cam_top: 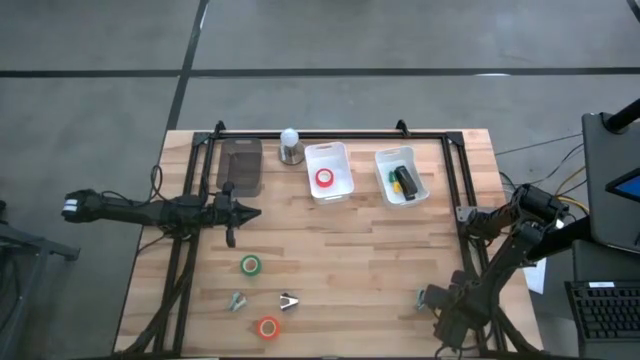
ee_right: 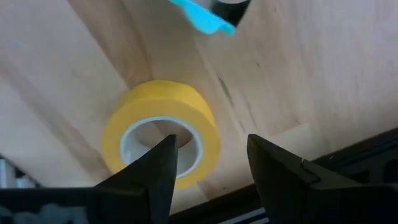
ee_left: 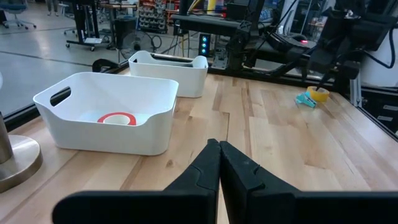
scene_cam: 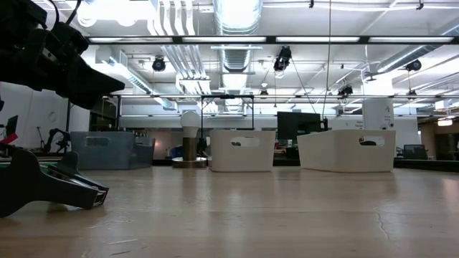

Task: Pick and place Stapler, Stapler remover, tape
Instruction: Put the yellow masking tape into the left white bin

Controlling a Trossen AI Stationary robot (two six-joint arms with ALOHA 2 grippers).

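The yellow tape roll (ee_right: 160, 134) lies flat on the wood near the table's right near corner. My right gripper (ee_right: 211, 142) is open just above it, pointing down: one finger (ee_right: 163, 163) stands over the core hole, the other (ee_right: 273, 171) outside the roll's wall. In the high view the right gripper (cam_top: 437, 300) hides this roll. A teal stapler remover (ee_right: 202, 15) lies beside the roll. My left gripper (cam_top: 245, 212) is shut and hovers left of centre. The green tape (cam_top: 250, 265) and orange tape (cam_top: 268, 327) lie flat on the table. The red tape (cam_top: 325, 178) is in a white bin. My right gripper straddles the wall of the yellow tape roll (ee_right: 208, 134) from above, one finger at the core hole and one outside. Whether either finger touches the roll, I cannot tell. The roll lies flat on the table.
Two white bins (cam_top: 345, 165) (cam_top: 425, 185) stand along the far side; the right one holds a black stapler (cam_top: 405, 182). A grey tray (cam_top: 240, 165) and a small lamp (cam_top: 290, 148) stand left of them. Two more stapler removers (cam_top: 237, 300) (cam_top: 289, 301) lie near the orange tape.
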